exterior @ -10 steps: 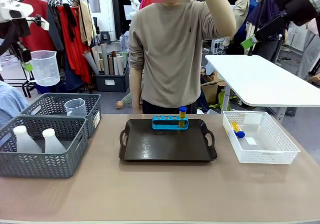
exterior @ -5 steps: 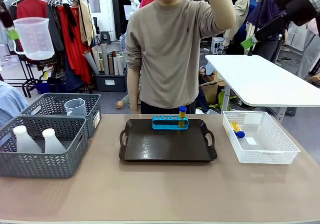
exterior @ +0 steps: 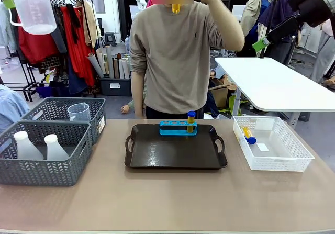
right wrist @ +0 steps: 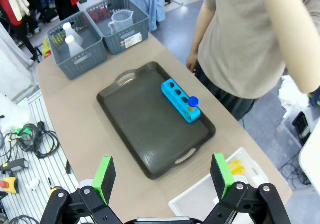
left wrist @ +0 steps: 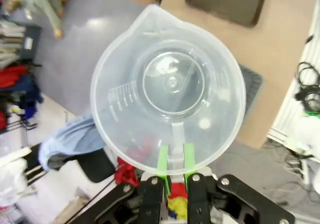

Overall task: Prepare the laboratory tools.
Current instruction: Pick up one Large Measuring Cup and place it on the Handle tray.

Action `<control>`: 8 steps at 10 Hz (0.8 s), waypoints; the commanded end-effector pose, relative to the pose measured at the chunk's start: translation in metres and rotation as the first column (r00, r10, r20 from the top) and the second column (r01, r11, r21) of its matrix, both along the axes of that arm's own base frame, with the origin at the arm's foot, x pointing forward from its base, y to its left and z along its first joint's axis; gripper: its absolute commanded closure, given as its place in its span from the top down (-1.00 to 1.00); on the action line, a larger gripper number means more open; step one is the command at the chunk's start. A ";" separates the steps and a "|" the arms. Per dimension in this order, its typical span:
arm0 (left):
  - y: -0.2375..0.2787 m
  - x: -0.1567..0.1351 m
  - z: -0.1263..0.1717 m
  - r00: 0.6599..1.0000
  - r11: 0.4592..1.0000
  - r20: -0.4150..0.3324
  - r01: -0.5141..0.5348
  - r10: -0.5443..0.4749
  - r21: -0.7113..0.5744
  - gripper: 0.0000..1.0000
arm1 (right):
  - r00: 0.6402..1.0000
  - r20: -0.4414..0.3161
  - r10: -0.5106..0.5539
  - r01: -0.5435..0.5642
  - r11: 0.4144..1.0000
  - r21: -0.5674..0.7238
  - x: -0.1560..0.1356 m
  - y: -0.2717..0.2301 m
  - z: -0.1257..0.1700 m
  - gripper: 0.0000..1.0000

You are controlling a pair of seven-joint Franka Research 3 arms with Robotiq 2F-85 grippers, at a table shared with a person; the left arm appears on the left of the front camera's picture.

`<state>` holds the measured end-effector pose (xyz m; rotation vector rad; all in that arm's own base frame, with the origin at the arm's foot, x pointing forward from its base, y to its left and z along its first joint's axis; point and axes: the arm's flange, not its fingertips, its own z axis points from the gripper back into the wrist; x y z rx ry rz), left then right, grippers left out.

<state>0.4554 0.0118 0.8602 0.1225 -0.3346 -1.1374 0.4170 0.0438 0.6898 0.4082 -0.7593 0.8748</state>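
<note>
From the front, the clear beaker (exterior: 32,9) is hanging high at upper left, above the grey baskets (exterior: 42,168), open tabletop (exterior: 172,202) lying before the tray (exterior: 172,153); from the left wrist, the left pincer (left wrist: 175,156) is pinching its handle; from the right wrist, the right pincer (right wrist: 163,176) is hovering spread, off to the right of the tray.

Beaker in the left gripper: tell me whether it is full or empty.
Empty. The left wrist view looks straight down into the beaker: its clear bottom is bare, with the floor showing through.
</note>
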 end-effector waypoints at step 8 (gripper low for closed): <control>-0.008 0.000 0.007 0.999 0.999 0.002 0.042 -0.042 0.011 -1.00 | 1.000 0.003 0.008 -0.008 1.000 0.020 0.000 0.001 0.002 1.00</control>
